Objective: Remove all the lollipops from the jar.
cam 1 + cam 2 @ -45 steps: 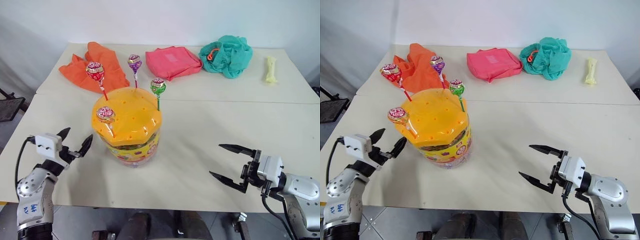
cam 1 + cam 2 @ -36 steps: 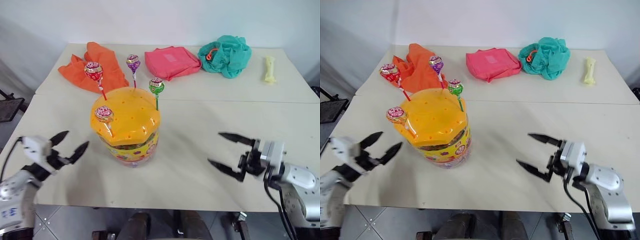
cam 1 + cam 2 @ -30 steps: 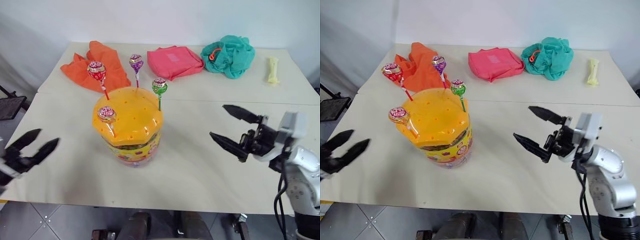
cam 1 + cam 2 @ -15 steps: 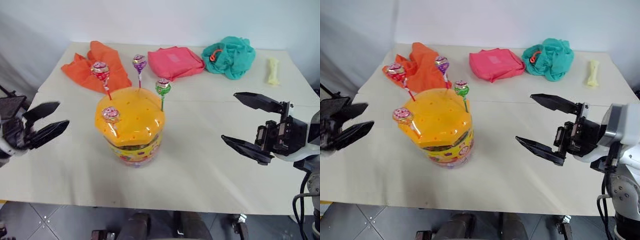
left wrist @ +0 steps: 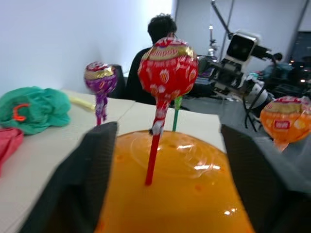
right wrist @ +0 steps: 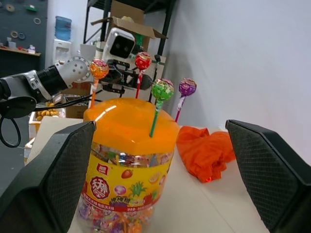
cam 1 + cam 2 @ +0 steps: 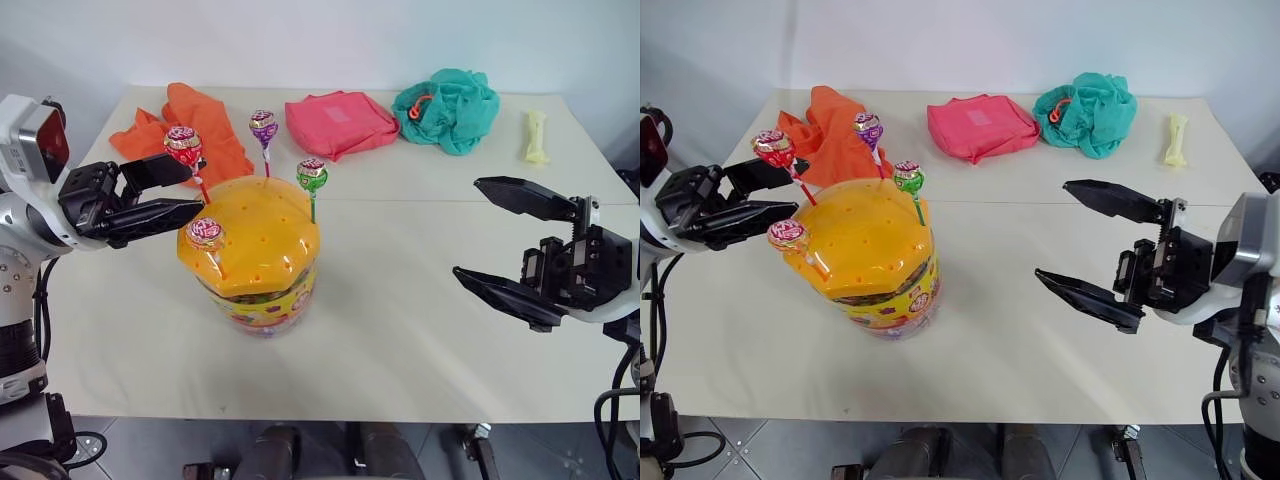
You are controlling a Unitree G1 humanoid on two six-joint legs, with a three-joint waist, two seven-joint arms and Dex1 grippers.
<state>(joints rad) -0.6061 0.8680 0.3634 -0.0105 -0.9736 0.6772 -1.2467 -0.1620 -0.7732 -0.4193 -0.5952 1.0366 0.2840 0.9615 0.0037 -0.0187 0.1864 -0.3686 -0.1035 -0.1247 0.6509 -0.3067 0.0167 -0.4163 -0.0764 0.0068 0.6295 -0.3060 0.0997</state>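
Four lollipops [image 7: 263,127] stand in the jar [image 7: 256,250] lid on the table [image 7: 400,330], the red lollipop's [image 5: 167,73] stick between the left end effector's [image 7: 180,190] parted fingers, contact unclear; the right end effector [image 7: 495,240] gapes empty.

Four wrapped lollipops [image 7: 264,129] upright in the orange-lidded clear jar [image 7: 258,285] on the table.

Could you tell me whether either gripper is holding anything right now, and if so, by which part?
Nothing is held. The left gripper is open, its fingers either side of the red lollipop's stick without touching it. The right gripper is open and empty.
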